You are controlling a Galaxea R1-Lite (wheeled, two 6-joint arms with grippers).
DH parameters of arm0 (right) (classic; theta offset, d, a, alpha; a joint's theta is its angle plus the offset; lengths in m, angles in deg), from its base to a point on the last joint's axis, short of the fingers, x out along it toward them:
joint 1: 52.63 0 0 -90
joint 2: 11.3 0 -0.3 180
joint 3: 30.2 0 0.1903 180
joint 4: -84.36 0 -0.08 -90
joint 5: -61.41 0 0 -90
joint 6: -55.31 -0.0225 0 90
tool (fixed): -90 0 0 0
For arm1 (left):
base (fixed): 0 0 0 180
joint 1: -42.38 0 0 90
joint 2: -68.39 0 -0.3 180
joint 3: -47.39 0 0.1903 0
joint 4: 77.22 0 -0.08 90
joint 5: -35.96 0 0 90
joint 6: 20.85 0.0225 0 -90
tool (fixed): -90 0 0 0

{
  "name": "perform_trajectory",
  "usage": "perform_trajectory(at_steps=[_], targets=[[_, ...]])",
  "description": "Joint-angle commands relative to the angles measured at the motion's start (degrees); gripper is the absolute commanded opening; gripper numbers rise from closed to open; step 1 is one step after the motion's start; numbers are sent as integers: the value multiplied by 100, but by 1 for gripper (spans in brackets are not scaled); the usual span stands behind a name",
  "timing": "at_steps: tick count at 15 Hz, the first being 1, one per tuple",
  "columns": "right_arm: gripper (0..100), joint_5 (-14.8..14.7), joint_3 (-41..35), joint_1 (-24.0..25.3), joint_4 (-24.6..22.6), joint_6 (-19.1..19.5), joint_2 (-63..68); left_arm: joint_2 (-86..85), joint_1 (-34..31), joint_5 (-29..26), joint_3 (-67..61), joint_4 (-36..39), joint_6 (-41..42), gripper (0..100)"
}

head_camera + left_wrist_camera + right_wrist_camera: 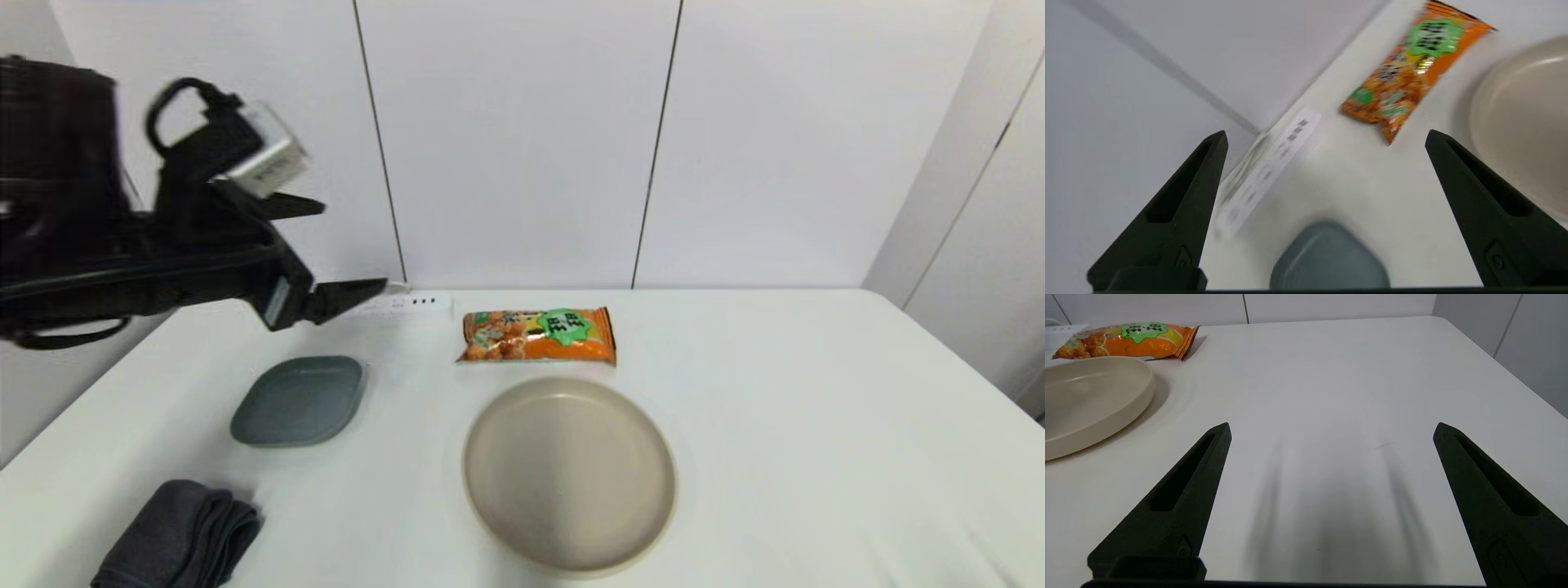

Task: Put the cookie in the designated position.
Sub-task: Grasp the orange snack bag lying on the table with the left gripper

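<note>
The cookie, an orange crinkly packet with a green starburst label, lies flat on the white table just behind the beige plate. It also shows in the left wrist view and the right wrist view. My left gripper hangs open and empty in the air at the back left, well to the left of the packet and above the grey dish. Its fingers stand wide apart. My right gripper is open over bare tabletop right of the plate. No mark shows the designated position.
A white power strip lies against the back wall left of the packet. A folded dark grey cloth sits at the front left corner. The right half of the table is bare white surface.
</note>
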Motion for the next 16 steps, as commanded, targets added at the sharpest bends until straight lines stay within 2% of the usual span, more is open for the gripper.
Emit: perform_trajectory(at_steps=[1, 7, 12, 16], targets=[[100, -4, -9, 1, -5, -2, -1, 1970, 800, -45, 865, 2, 508, 100], [100, 5, -9, 1, -5, -2, -1, 3534, 984, -37, 2105, 2, 569, 100], [100, -4, -9, 1, -5, -2, -1, 4097, 976, -28, 2790, -402, 552, 100], [100, 5, -9, 1, -5, -2, -1, 4431, 914, -28, 3089, -438, 534, 100]])
